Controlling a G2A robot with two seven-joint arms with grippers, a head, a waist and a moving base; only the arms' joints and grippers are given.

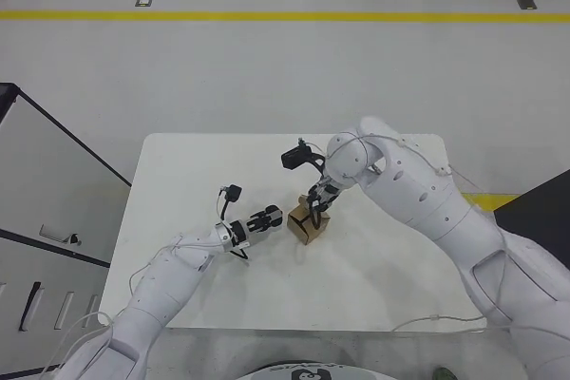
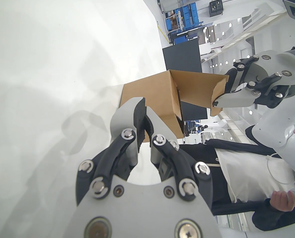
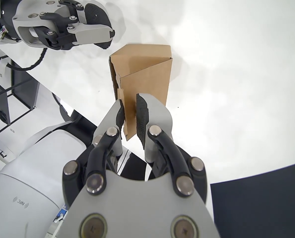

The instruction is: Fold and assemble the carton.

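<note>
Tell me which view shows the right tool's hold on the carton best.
Right wrist view: the right tool pinches a flap of the carton, close up. Left wrist view shows that pinch side-on, farther off. Top view: tiny, tool partly over it.

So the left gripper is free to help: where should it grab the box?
Probably the top rim of the box, on the wall facing the left gripper, from above: that wall is flat, so only its thin edge fits a pinch. The right gripper pinches the opposite flap.
</note>
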